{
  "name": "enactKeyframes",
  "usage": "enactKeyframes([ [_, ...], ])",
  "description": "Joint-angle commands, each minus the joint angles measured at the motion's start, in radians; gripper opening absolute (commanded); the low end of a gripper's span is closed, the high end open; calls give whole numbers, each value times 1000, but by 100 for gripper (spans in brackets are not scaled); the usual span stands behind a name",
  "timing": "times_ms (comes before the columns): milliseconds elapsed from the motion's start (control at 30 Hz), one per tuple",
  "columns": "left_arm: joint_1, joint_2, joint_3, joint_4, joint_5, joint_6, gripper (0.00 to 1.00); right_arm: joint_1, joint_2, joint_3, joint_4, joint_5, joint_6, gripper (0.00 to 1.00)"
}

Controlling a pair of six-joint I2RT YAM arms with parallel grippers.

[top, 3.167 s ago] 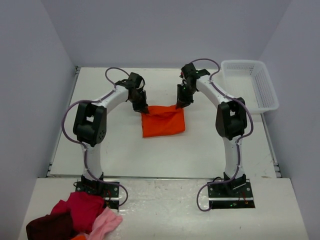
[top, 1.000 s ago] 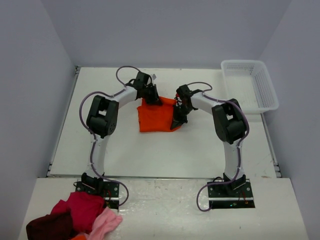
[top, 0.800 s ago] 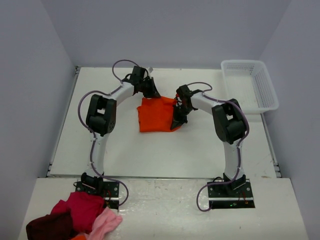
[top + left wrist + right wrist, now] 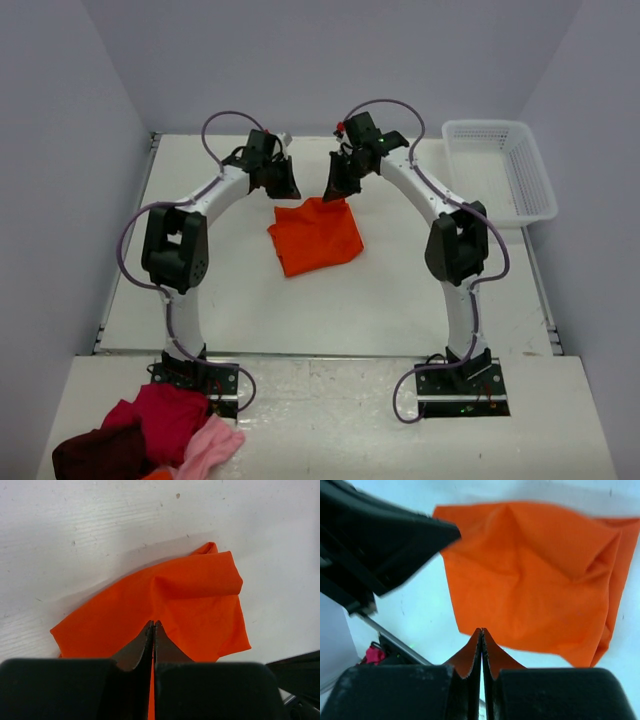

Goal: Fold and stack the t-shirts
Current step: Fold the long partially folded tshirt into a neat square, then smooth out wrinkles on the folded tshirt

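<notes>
You see a white, scuffed worktop [image 4: 400, 290] boxed by pale grey walls [image 4: 300, 70]. The shirt [image 4: 315, 235] lies loosely folded mid-worktop. The left tool [image 4: 283, 188] and right tool [image 4: 336, 188] hang clenched on nothing above its far edge. A basket [image 4: 500, 170] sits far right.

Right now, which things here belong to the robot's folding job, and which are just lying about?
Job: bright orange cloth t-shirt, roughly folded on the white table.
Lying about: white plastic mesh basket, far right; heap of red, maroon and pink clothes, near left, perhaps waiting their turn.
</notes>
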State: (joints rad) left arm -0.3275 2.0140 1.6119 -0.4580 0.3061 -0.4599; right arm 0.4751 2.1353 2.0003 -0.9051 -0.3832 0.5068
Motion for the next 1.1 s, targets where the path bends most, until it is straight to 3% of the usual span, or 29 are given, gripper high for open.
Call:
enactKeyframes([
  [0, 4, -24, 10, -22, -1, 23, 0, -18, 115, 116, -69, 9, -30, 0],
  [133, 1, -72, -26, -21, 48, -2, 0, -29, 192, 149, -46, -12, -30, 0],
  [467, -28, -158, -155, -39, 39, -6, 0, -39, 212, 71, -5, -5, -63, 0],
  [800, -25, -40, -121, -80, -70, 30, 0, -43, 202, -31, 0, 35, -40, 0],
  [1067, 38, 55, -55, -100, -127, 24, 0, -47, 187, -101, 3, 70, -36, 0],
])
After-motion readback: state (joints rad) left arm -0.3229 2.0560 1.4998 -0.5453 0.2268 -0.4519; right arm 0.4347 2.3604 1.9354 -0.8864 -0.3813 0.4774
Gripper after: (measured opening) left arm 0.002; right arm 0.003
